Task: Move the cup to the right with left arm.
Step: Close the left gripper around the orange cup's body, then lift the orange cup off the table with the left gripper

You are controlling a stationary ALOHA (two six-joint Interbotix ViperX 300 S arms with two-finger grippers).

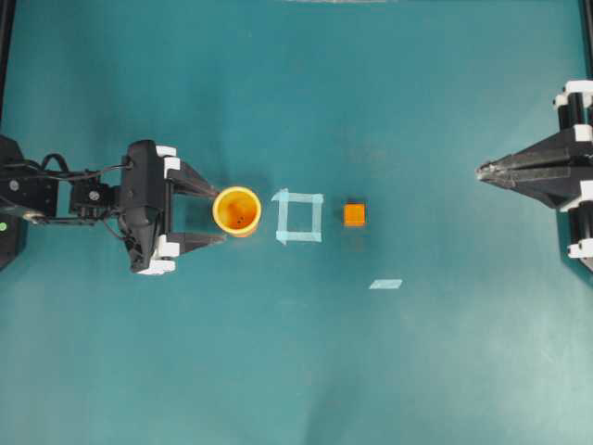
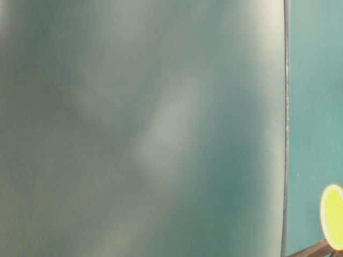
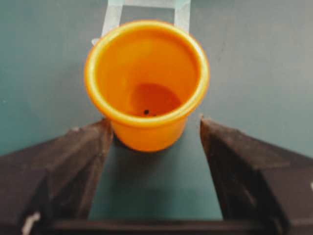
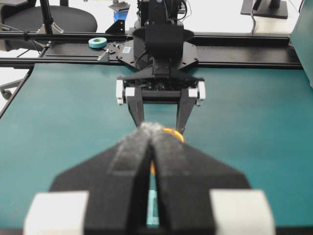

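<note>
The yellow-orange cup [image 1: 237, 210] stands upright on the teal table, just left of a square of pale tape. My left gripper [image 1: 219, 215] is open, with one fingertip on each side of the cup's left half. In the left wrist view the cup [image 3: 146, 73] sits at the tips of the open left gripper [image 3: 155, 122]; one finger looks close to its wall, and there is a gap at the other. My right gripper [image 1: 482, 171] is shut and empty at the far right. In its own view the right gripper [image 4: 152, 128] hides most of the cup [image 4: 174, 133].
The tape square [image 1: 299, 216] lies right of the cup. A small orange cube [image 1: 354, 214] sits beyond it, and a loose strip of tape [image 1: 385, 284] lies lower right. The table-level view is mostly a blurred teal surface.
</note>
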